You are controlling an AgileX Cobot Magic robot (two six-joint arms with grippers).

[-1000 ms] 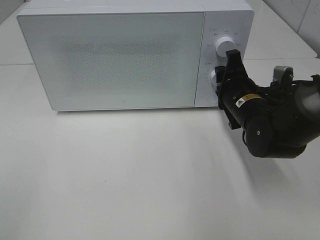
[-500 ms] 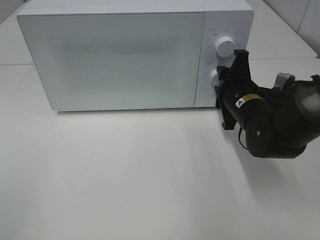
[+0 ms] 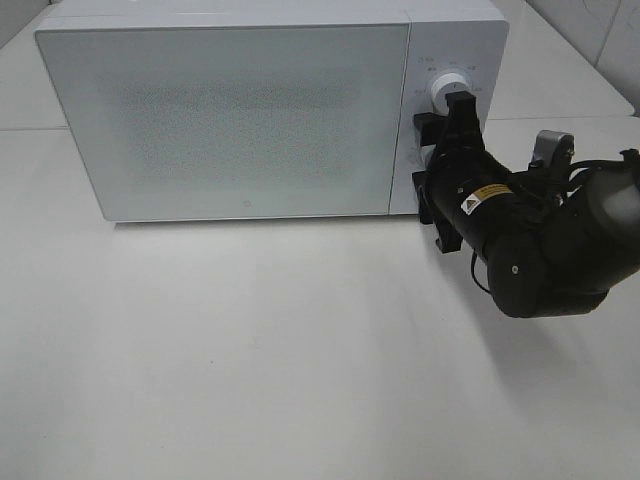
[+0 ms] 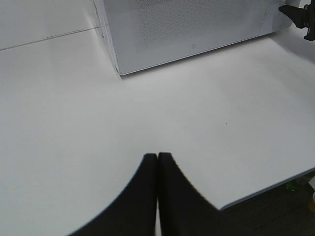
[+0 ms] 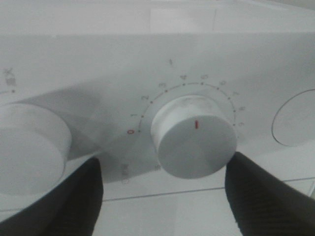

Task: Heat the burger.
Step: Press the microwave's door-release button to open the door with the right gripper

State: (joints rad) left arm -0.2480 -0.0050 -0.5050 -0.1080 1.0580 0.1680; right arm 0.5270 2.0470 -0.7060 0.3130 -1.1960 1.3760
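The burger is out of view; nothing shows through the frosted, shut door of the white microwave (image 3: 230,120). My right gripper (image 3: 428,160) is at the microwave's control panel, covering the lower dial in the exterior view. In the right wrist view that white dial (image 5: 193,135), with a red mark on its face, sits between the two dark fingers (image 5: 64,201) of the right gripper (image 5: 164,167), which stand apart from it on either side, open. My left gripper (image 4: 157,164) hovers high over the table in front of the microwave (image 4: 187,24), fingers pressed together and holding nothing.
The upper dial (image 3: 447,92) is just above the right gripper and appears beside the lower dial in the wrist view as a second white knob (image 5: 29,147). The white table (image 3: 250,350) stretches in front of the microwave.
The right gripper has twisted at the lower dial, and its jaws have spread apart off the dial. The left arm has not visibly moved.
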